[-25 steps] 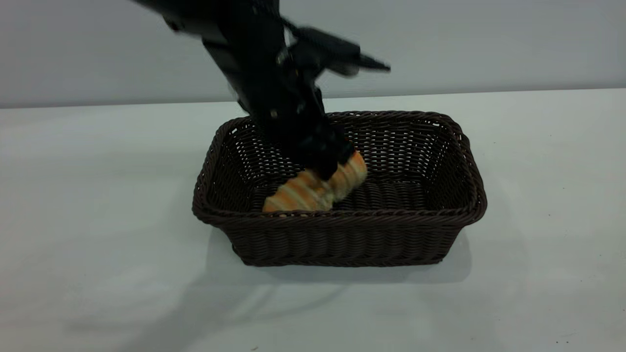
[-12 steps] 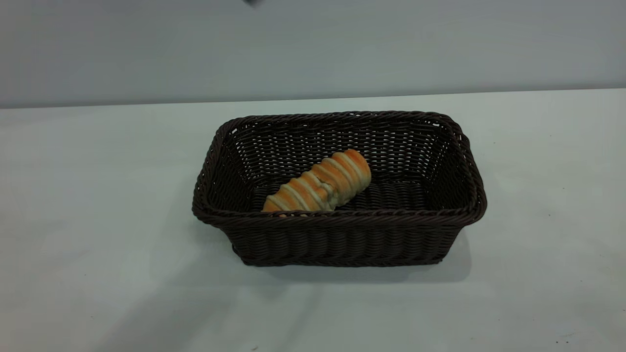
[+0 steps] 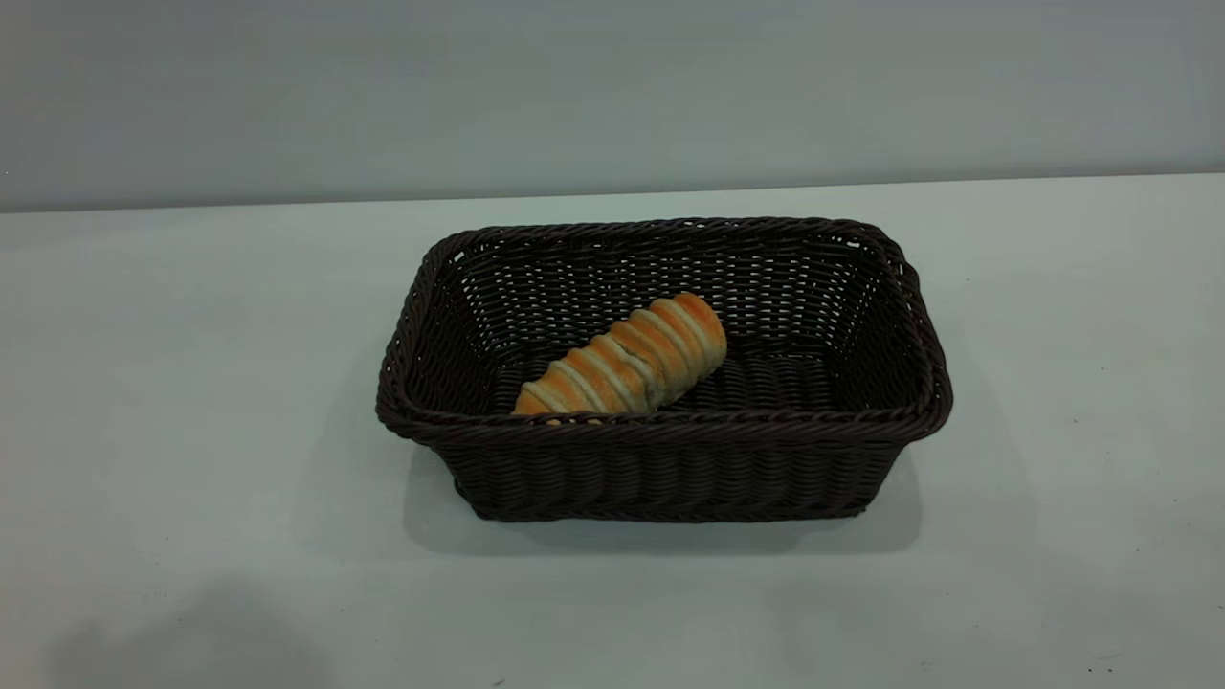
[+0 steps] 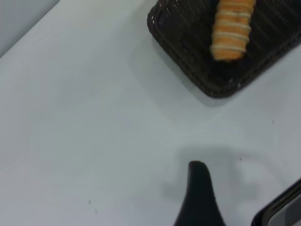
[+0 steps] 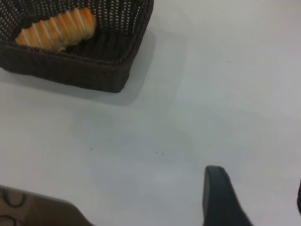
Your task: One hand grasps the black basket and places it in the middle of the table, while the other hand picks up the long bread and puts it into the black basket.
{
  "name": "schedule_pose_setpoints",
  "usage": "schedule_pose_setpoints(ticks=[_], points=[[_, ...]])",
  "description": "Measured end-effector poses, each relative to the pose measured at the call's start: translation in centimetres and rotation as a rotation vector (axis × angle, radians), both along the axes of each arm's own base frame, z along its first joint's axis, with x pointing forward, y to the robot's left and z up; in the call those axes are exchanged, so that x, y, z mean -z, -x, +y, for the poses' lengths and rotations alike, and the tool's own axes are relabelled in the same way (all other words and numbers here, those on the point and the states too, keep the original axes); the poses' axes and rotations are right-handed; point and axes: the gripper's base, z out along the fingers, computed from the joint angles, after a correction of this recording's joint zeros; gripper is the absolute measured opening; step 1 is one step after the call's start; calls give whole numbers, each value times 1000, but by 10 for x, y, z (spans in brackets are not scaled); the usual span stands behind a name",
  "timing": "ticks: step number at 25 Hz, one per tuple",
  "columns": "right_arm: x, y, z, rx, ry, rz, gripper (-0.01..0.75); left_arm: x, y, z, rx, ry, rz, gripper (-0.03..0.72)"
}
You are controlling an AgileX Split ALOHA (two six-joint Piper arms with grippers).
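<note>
The black basket (image 3: pixel 660 426) stands in the middle of the table (image 3: pixel 191 383). The long bread (image 3: pixel 622 359) lies slanted on the basket floor, free of any gripper. Neither arm shows in the exterior view. In the left wrist view my left gripper (image 4: pixel 244 188) is open and empty above bare table, well away from the basket (image 4: pixel 188 42) and the bread (image 4: pixel 230 28). In the right wrist view my right gripper (image 5: pixel 257 188) is open and empty above bare table, also well away from the basket (image 5: pixel 84 70) and the bread (image 5: pixel 56 30).
A plain grey wall (image 3: pixel 612 86) runs behind the table. The right wrist view shows the table's edge with a brown surface (image 5: pixel 28 207) beyond it. Bare tabletop lies on all sides of the basket.
The left gripper let go of the bread in the basket and rose out of the exterior view. The bread stays where it was laid. The arm's shadow has slid to the table's front left.
</note>
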Motion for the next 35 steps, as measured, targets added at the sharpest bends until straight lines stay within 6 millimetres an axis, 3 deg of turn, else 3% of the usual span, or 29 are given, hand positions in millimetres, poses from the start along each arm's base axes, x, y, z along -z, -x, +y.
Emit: schedule_pose_setpoints(ticks=[4,11,15,26,35], points=[[0,0,0,-1,2,0,405,18,43,27,-2,21,1,589],[0,0,0,-1,2,0,405,109,112,66,-28,52,123,589],[0,0,0,-1,2,0,405,144,130,76,-63,117,97,589],[0,0,0,3,3,-1,405,151,149,84,-96,225,80,589],[0,0,1,160,3,0,405,151,151,86,-94,236,65,589]])
